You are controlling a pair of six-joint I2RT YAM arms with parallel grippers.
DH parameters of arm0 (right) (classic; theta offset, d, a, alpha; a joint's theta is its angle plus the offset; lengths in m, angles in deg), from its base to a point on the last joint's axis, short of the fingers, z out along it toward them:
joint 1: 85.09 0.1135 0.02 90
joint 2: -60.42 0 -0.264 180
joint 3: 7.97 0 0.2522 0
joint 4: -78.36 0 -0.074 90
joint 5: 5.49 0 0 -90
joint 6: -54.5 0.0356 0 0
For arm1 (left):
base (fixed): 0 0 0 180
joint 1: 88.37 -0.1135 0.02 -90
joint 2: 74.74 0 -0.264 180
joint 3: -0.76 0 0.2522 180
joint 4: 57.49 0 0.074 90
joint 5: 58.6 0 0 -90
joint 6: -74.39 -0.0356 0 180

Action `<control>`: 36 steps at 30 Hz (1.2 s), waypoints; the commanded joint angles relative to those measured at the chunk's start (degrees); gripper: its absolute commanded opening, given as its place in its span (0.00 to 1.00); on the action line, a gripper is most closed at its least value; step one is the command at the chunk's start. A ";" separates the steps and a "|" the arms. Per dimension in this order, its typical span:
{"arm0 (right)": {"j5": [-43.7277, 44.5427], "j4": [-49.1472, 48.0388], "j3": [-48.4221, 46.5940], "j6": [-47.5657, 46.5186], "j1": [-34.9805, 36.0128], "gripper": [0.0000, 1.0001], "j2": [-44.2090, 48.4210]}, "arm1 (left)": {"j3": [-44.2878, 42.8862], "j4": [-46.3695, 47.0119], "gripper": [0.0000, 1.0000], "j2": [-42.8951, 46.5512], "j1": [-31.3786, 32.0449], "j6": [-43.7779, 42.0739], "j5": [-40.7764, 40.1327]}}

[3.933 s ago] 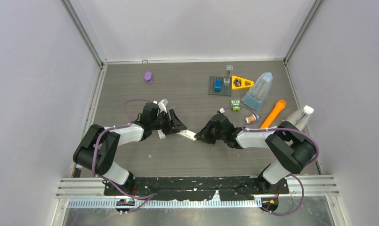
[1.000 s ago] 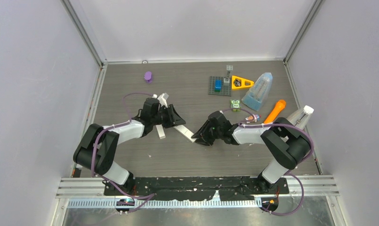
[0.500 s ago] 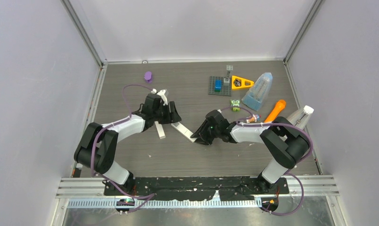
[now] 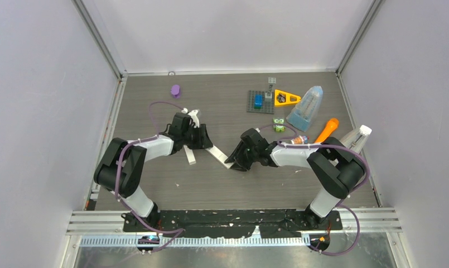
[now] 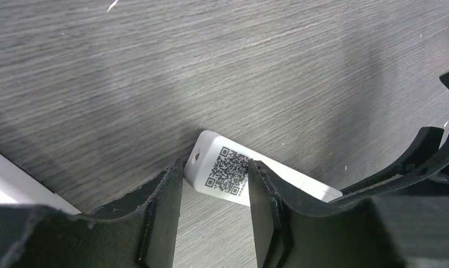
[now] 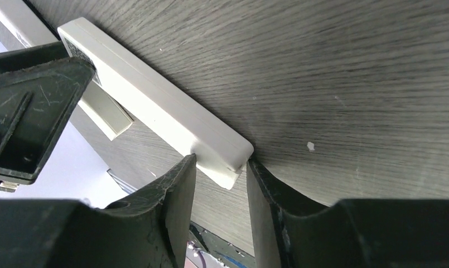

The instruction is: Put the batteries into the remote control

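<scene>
Remote control (image 4: 218, 156) lies flat on tabletop (image 4: 222, 100), midway between the arms. QR code label (image 5: 228, 167) on one end. Left pincer (image 5: 215, 167) straddles that end; cannot tell whether it grips. Right pincer (image 6: 220, 163) straddles the opposite end.

Quick desk rundown from my remote seat

Grey wood-grain desk (image 4: 222, 184): I've got the white remote (image 4: 219, 156) mid-desk with a thin white strip (image 4: 189, 156) just beside it. There's a purple blob (image 4: 175, 90) far left, and at the back right a grey baseplate (image 4: 260, 109), yellow triangle (image 4: 286, 99), green toy (image 4: 278, 125) and orange carrot (image 4: 326, 132).
</scene>
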 commanded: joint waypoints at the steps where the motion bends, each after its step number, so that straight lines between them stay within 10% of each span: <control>1: 8.94 6.44 -0.09 -2.47 1.10 0.45 -5.54 | 1.36 3.15 0.45 -1.46 0.64 -0.19 6.70; 36: 17.77 19.56 -8.58 -7.57 1.54 0.61 -2.03 | 4.34 4.39 0.51 4.68 0.65 -5.94 -2.20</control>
